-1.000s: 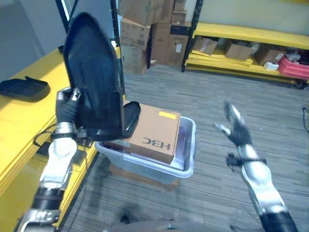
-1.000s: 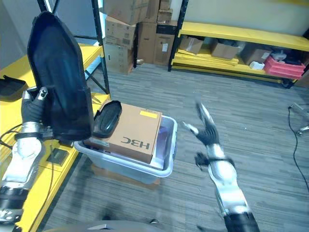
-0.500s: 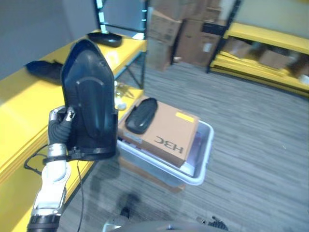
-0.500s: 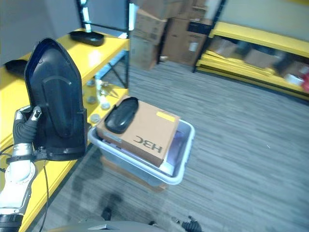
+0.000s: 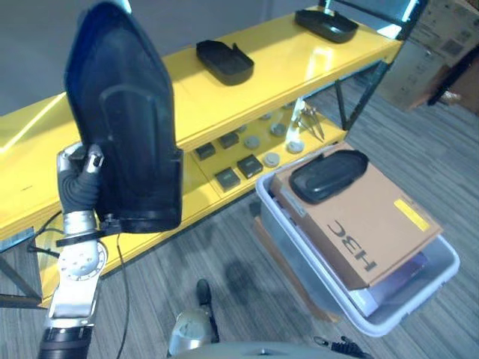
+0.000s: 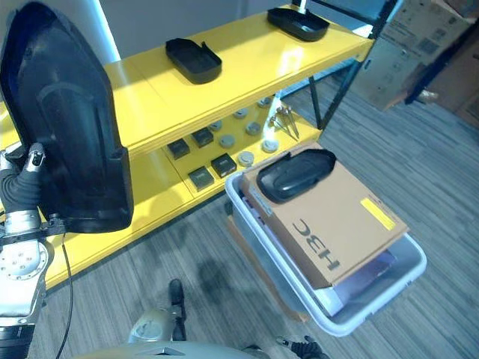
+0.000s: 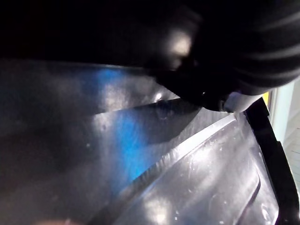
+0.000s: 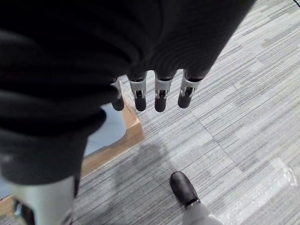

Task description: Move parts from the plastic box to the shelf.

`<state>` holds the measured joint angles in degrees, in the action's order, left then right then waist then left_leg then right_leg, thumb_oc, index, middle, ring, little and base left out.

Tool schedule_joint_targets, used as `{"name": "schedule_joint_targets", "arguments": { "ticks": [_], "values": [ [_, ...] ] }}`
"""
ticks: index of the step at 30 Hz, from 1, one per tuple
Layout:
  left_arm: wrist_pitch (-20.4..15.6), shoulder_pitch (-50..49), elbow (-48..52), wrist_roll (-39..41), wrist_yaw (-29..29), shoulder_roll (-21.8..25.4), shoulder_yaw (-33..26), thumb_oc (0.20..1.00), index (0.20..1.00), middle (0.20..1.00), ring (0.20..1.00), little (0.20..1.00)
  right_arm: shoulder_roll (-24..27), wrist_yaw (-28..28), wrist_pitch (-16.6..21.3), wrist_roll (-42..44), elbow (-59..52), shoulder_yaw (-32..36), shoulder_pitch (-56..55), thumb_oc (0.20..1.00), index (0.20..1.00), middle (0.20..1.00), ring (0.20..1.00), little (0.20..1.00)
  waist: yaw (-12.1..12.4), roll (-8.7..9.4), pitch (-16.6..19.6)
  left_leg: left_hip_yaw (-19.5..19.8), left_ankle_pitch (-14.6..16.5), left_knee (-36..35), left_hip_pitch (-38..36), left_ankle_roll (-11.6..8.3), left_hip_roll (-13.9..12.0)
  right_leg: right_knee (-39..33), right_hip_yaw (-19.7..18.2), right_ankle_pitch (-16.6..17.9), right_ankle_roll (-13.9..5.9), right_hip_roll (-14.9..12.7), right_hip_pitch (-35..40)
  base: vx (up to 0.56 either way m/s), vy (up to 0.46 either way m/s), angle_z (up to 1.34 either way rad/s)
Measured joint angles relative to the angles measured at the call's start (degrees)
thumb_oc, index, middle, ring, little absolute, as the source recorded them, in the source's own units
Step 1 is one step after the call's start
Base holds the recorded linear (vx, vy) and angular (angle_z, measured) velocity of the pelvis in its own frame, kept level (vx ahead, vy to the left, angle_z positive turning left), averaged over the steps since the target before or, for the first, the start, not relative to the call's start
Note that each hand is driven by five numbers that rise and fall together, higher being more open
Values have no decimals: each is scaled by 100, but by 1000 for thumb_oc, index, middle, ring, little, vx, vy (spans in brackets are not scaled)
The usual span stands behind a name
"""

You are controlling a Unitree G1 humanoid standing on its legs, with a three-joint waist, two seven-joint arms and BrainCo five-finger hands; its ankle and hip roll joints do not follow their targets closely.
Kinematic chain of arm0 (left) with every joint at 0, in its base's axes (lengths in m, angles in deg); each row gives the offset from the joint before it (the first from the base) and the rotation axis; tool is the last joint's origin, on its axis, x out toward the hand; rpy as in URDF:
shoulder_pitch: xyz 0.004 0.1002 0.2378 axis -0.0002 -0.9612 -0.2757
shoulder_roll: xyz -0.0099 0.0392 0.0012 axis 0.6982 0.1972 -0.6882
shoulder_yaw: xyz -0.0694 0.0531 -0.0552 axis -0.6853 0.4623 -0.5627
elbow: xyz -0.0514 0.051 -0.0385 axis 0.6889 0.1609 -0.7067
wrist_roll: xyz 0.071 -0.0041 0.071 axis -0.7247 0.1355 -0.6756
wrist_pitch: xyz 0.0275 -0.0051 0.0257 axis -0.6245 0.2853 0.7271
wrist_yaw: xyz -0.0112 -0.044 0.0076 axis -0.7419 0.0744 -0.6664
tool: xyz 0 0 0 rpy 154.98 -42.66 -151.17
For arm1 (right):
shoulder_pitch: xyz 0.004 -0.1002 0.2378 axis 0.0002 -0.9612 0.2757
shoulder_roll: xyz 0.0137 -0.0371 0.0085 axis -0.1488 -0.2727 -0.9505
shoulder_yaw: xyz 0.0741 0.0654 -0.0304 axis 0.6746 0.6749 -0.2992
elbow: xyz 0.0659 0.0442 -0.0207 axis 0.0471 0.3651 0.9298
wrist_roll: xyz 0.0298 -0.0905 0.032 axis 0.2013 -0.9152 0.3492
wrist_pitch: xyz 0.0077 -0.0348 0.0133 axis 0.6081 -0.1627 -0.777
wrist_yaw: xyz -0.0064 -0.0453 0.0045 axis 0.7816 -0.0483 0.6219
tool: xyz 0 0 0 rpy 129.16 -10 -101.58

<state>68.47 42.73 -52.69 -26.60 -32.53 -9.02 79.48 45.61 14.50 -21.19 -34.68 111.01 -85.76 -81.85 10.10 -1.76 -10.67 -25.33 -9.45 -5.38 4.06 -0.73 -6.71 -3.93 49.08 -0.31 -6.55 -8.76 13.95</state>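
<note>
— Where's our part (image 5: 123, 123)?
— Upright at nine o'clock, our left hand (image 5: 78, 183) clamped on its edge, in front of the yellow shelf (image 5: 224, 97).
— And our right hand (image 8: 157, 96)?
— Fingers straight, apart, holding nothing (hanging over floor).
— The box (image 6: 329, 299)?
— Four o'clock; carton (image 6: 337, 217) inside, another part (image 6: 296, 173) on top.

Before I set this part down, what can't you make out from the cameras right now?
- Left hand fingers: eye views, hidden behind the large black part.
- Left wrist view: too close to the part's surface to see the shelf.
- Plastic box contents: covered by the cardboard box and small black part.
- Right hand: open over bare floor.
</note>
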Motion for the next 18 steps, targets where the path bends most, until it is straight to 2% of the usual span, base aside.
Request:
{"name": "schedule_joint_targets", "arguments": {
  "ticks": [1,2,3,5,6,7,8,9,10,11,12,14,15,16,17,18],
  "values": [
    [-25,38,6,-35,9,55,-1,200,200,200,200,200,-143,1,-4,1,12,-1,22,1000,1000,1000,1000,1000,-1,108,42,65,-311,1,-3,155,49,93,-175,-76,-92,-95,-54,126,59,34],
    [-24,66,-25,-88,59,166,-23,200,200,200,200,200,-317,-6,-3,2,10,1,35,1000,1000,1000,1000,1000,0,346,136,167,-180,2,16,157,236,141,-359,-99,-97,-148,-67,126,59,41],
    [-21,110,-86,-97,85,222,-34,200,200,200,200,200,-393,-7,3,2,8,-10,28,1000,1000,1000,1000,1000,-23,449,190,195,-153,2,10,182,328,185,-351,-124,-87,-264,-63,1,0,34],
    [-17,123,-98,-95,144,268,-102,200,200,200,200,200,-447,-7,25,1,-7,-6,111,1000,1000,1000,1000,1000,-22,569,265,191,-96,4,3,246,428,169,-426,-99,-22,-346,-62,271,185,18],
    [-16,127,-98,-93,176,269,-117,200,200,200,200,200,-445,-5,31,2,-6,-3,163,1000,1000,1000,1000,1000,-18,573,268,199,-88,5,2,257,453,151,-447,-86,-13,-355,-66,634,585,28],
    [96,366,-119,-229,252,272,-4,200,200,200,200,200,-449,-2,24,-16,-25,108,182,1000,1000,1000,1000,1000,-153,704,169,145,609,438,28,461,732,922,-498,-192,-838,-770,15,547,544,109],
    [168,732,-271,-367,315,184,297,200,200,200,200,200,-257,33,2,-18,-330,99,90,1000,1000,1000,1000,1000,-466,497,-70,56,1056,1225,33,787,732,2544,-768,-466,-918,-1369,-68,178,260,191],
    [184,908,-320,-464,345,230,703,200,200,200,200,200,-80,67,0,-19,-551,137,-218,1000,1000,1000,1000,1000,-791,357,0,359,975,1106,-178,707,731,3860,-1029,-111,-874,-1730,-374,0,1,159],
    [20,817,-84,-630,330,446,793,200,200,200,200,200,-111,79,-18,-10,-504,67,-254,1000,1000,1000,1000,1000,-680,252,141,148,933,803,-490,472,728,4403,-1458,-54,-861,-1928,-881,0,0,57],
    [-114,695,90,-664,340,676,702,200,200,200,200,200,-150,111,-10,-18,-458,-29,-228,1000,1000,1000,1000,1000,-610,330,246,76,924,735,-501,468,727,4242,-1498,53,-727,-1923,-1244,30,29,-25],
    [-177,667,144,-688,340,760,600,200,200,200,200,200,-174,109,1,-21,-454,-43,-201,1000,1000,1000,1000,1000,-583,432,301,70,895,676,-511,472,756,4306,-1494,-20,-567,-1969,-1376,20,37,-14],
    [-175,649,149,-699,368,789,460,200,200,200,200,200,-189,126,-3,-23,-402,-38,-132,1000,1000,1000,1000,1000,-490,533,349,186,920,676,-498,494,764,4185,-1574,7,-607,-1880,-1460,4,23,3],
    [-127,649,48,-698,448,799,407,200,200,200,200,200,-158,148,-1,-23,-409,-19,63,1000,1000,1000,1000,1000,-498,542,237,196,852,726,-495,547,715,4152,-1850,86,-624,-1768,-1481,-15,-21,6],
    [-118,647,-58,-699,454,798,401,200,200,200,200,200,-142,154,3,-23,-403,0,130,1000,1000,1000,1000,1000,-496,552,226,194,844,708,-510,557,708,4075,-1825,82,-633,-1732,-1437,423,-475,3],
    [-70,675,-157,-731,468,777,422,200,200,200,200,200,-112,160,13,-28,-391,-41,209,1000,1000,1000,1000,1000,-523,499,157,365,932,652,-517,654,734,4211,-2028,211,-545,-1650,-1471,637,-702,9],
    [-61,780,-242,-743,466,715,453,200,200,200,200,200,-115,157,5,-23,-622,-81,204,1000,1000,1000,1000,1000,-681,386,-6,628,794,747,-377,493,721,4657,-2572,92,-609,-1430,-1755,653,-682,128]
  ]
}}
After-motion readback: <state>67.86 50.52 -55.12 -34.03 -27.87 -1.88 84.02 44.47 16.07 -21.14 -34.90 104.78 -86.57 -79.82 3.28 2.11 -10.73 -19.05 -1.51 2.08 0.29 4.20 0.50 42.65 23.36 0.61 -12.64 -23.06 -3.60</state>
